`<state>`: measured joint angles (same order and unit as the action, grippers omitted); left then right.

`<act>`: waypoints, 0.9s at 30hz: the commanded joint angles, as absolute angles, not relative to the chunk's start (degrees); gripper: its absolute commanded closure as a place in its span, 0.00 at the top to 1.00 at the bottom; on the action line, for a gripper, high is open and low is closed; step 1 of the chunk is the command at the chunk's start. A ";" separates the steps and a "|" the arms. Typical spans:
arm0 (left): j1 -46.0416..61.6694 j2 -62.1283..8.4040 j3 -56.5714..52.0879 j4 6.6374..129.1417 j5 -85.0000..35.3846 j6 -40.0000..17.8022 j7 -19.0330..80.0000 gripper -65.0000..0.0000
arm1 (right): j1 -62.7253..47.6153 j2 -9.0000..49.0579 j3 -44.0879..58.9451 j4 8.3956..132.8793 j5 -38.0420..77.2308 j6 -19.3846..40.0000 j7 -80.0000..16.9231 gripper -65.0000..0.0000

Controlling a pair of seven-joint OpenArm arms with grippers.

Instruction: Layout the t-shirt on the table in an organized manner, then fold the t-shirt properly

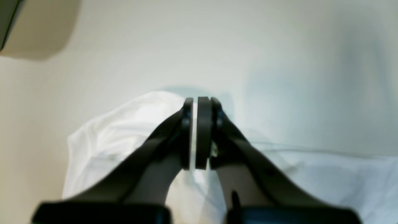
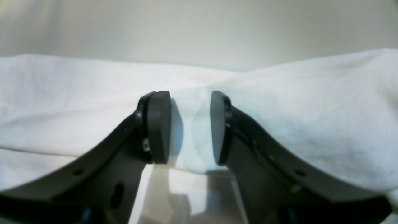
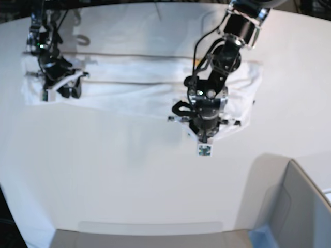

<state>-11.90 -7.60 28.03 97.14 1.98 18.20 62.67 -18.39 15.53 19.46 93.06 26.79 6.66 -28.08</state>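
The t-shirt point(image 3: 134, 85) is seen as plain white, no print showing; the table point(image 3: 129, 175) white; both grippers' fingers point(image 2: 158, 124) matt black with dark grey pads; a grey box point(image 3: 300, 206) is noted at the corner.

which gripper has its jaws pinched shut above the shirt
The left gripper: its jaws are pinched together above the t-shirt. The right gripper shows a gap.

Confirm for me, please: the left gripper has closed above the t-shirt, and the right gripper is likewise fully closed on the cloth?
Not quite. The left gripper is shut above the t-shirt, but the right wrist view shows the right gripper open, with cloth in the gap.
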 commanded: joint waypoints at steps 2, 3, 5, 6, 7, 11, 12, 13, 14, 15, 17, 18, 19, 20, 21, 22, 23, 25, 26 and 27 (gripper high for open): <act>-12.62 -7.69 27.56 98.24 2.59 18.33 63.60 0.04 | -18.07 16.22 19.82 94.11 27.03 6.99 -26.77 0.34; -12.62 -7.69 27.56 98.24 2.59 18.33 63.60 0.04 | -17.98 16.22 19.82 94.02 27.03 6.99 -26.77 0.34; -12.62 -7.78 27.56 98.24 2.59 18.33 63.69 0.04 | -17.89 16.22 19.82 94.02 27.03 6.99 -26.77 0.34; -12.62 -7.78 27.65 98.24 2.59 18.33 63.87 0.04 | -17.89 16.22 19.82 94.02 27.03 6.99 -26.77 0.34; -12.62 -7.78 28.00 98.15 2.59 18.33 64.04 0.05 | -17.80 16.22 19.82 94.02 27.03 6.99 -26.77 0.34; -12.18 -7.60 28.18 98.24 2.59 18.33 64.13 0.22 | -17.71 16.22 19.74 93.93 27.03 6.99 -26.77 0.34; -11.82 -7.60 28.18 98.24 2.59 18.33 64.13 0.29 | -17.71 16.22 19.74 93.93 27.03 6.99 -26.77 0.34; -11.82 -7.60 28.18 98.24 2.59 18.33 64.13 0.36 | -17.71 16.22 19.74 93.85 27.03 6.99 -26.77 0.34; -11.82 -7.60 28.26 98.24 2.59 18.33 64.13 0.40 | -17.71 16.22 19.74 93.85 27.03 6.99 -26.77 0.34; -11.82 -7.60 28.62 98.24 2.59 18.33 64.13 0.42 | -17.71 16.22 19.74 93.85 27.03 6.99 -26.77 0.34; -11.82 -7.78 30.20 98.07 2.59 18.07 64.13 0.41 | -17.71 16.22 19.74 93.85 27.03 6.99 -26.77 0.34; -11.82 -7.78 30.73 98.07 2.59 17.98 64.13 0.41 | -17.71 16.22 19.82 93.85 27.03 6.99 -26.77 0.34; -11.82 -7.78 31.16 97.98 2.59 17.98 64.13 0.40 | -17.71 16.22 19.82 93.85 27.03 6.99 -26.77 0.34; -11.82 -7.78 31.60 97.89 2.59 17.98 64.13 0.40 | -17.71 16.22 19.82 93.85 27.03 6.99 -26.77 0.34; -11.82 -7.78 31.87 97.80 2.59 17.89 64.13 0.40 | -17.71 16.22 19.82 93.85 27.03 6.99 -26.77 0.34; -11.82 -7.78 32.31 97.27 2.59 17.89 64.13 0.40 | -17.71 16.22 19.82 93.85 27.03 6.99 -26.77 0.34; -11.91 -7.78 32.75 96.22 2.59 17.89 64.13 0.40 | -17.71 16.22 19.82 93.85 27.03 6.99 -26.77 0.34; -12.26 -7.78 33.27 93.49 2.59 18.15 64.13 0.40 | -17.71 16.22 19.82 93.85 27.03 6.99 -26.77 0.34; -12.35 -7.78 33.19 92.26 2.59 18.24 63.87 0.40 | -17.71 16.22 19.82 93.85 27.03 6.99 -26.77 0.34; -12.35 -7.78 33.01 91.82 2.59 18.24 63.52 0.40 | -17.71 16.22 19.82 93.85 27.03 6.99 -26.77 0.34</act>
